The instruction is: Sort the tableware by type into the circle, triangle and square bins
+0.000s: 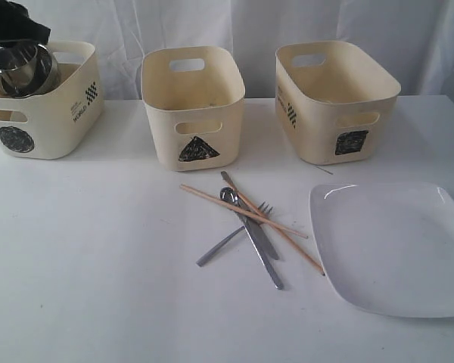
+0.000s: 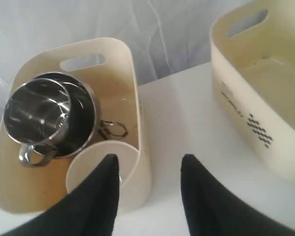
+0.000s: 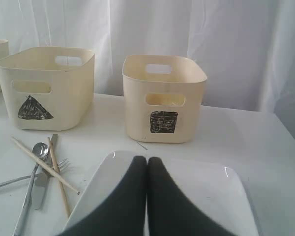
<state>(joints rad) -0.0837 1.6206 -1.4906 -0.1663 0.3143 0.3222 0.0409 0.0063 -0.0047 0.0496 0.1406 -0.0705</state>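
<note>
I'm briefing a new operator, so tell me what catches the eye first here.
A steel mug sits in nested steel bowls inside the circle bin at far left, the open left gripper above it. Before the triangle bin, steel cutlery and wooden chopsticks lie crossed in a heap; to their right a large white square plate lies ahead of the shut right gripper.

Circle bin: black circle sticker on front; side print reads "WORLD" beside a checkered mark, smaller lines too small to read.
Triangle bin: black triangle sticker on front.
Square bin: black square sticker on front; checkered side mark, its lettering illegible.
</note>
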